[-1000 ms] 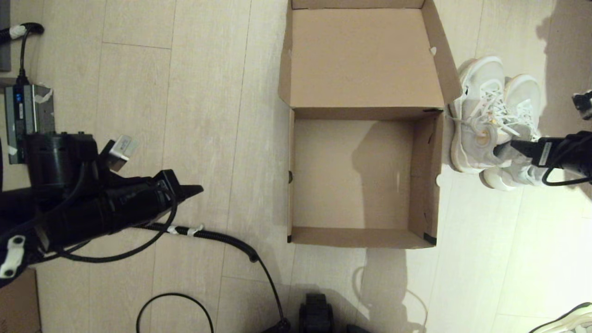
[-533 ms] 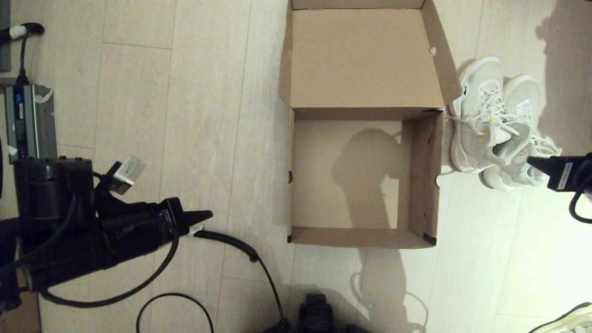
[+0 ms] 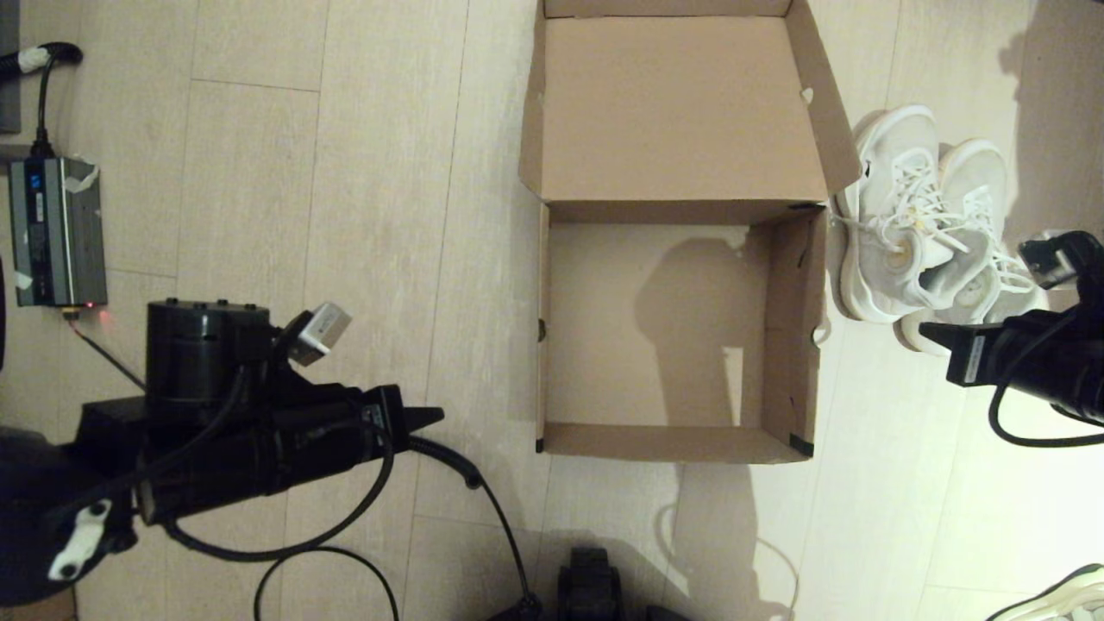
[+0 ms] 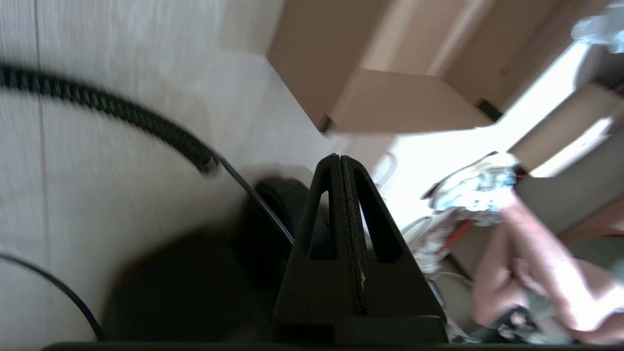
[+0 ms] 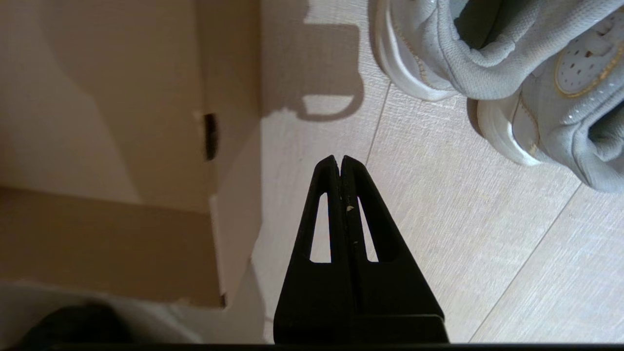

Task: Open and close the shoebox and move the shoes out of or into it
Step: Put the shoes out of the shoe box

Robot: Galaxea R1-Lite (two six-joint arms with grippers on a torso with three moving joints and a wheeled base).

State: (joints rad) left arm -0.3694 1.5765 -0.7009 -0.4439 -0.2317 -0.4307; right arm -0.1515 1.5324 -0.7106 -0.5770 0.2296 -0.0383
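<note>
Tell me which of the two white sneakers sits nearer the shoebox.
The left sneaker, right beside the shoebox wall; the other sneaker lies beyond it.

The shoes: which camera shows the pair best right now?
The head view. It shows both shoes whole, side by side on the floor to the right of the open shoebox. The right wrist view catches only their heel ends beyond the shut right gripper. The left wrist view shows no clear sight of them.

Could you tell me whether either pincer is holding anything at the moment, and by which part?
Nothing is held: left pincer and right pincer are both shut on nothing, clear of the shoes.
</note>
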